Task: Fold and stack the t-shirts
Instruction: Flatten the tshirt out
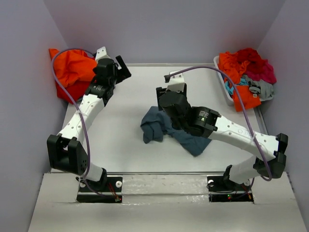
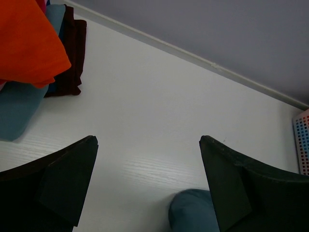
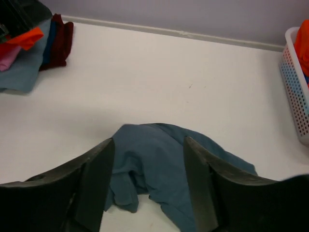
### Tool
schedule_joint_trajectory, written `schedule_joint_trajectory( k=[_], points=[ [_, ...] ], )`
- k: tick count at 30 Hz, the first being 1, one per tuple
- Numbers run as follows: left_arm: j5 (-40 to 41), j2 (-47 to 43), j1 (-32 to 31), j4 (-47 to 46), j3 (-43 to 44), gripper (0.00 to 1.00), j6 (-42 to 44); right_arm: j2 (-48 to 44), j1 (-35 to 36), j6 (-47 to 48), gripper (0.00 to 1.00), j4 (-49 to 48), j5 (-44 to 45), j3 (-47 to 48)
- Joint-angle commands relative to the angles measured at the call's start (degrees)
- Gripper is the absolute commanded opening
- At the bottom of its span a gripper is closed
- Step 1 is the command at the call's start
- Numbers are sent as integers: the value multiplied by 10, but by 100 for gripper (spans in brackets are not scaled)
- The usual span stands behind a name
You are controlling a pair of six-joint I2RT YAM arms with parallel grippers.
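Observation:
A dark slate-blue t-shirt (image 1: 157,128) lies crumpled in the middle of the white table. My right gripper (image 1: 163,116) is high above it. In the right wrist view its jaws (image 3: 148,145) are open, one on each side of the shirt's raised fold (image 3: 159,154), and hold nothing. My left gripper (image 1: 123,68) is open and empty at the back left, next to a pile of shirts with a bright orange one (image 1: 72,67) on top. In the left wrist view the gripper (image 2: 148,140) frames bare table, with a rounded bit of blue cloth (image 2: 193,212) at the bottom edge.
A white perforated basket (image 1: 221,79) at the back right holds red, orange, teal and grey shirts (image 1: 246,72). The back-left pile shows orange (image 2: 29,43), blue (image 2: 19,106) and dark red (image 2: 72,53) layers. Walls close in the table at the back and sides.

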State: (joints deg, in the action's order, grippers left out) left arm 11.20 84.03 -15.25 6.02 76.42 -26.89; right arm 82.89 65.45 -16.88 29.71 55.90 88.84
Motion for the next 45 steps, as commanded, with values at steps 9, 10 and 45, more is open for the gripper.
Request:
schedule_joint_trajectory(
  k=[9, 10, 45],
  points=[
    [-28, 2, -7, -23, 1, 99, 8, 58, -40, -217, 77, 180, -57, 23],
    [-35, 7, -14, -19, 6, 99, 11, 62, -47, -229, 77, 175, -74, 7],
    [-47, -10, -245, -70, -261, 99, -137, -4, -225, -381, 63, -23, -330, -414]
  ],
)
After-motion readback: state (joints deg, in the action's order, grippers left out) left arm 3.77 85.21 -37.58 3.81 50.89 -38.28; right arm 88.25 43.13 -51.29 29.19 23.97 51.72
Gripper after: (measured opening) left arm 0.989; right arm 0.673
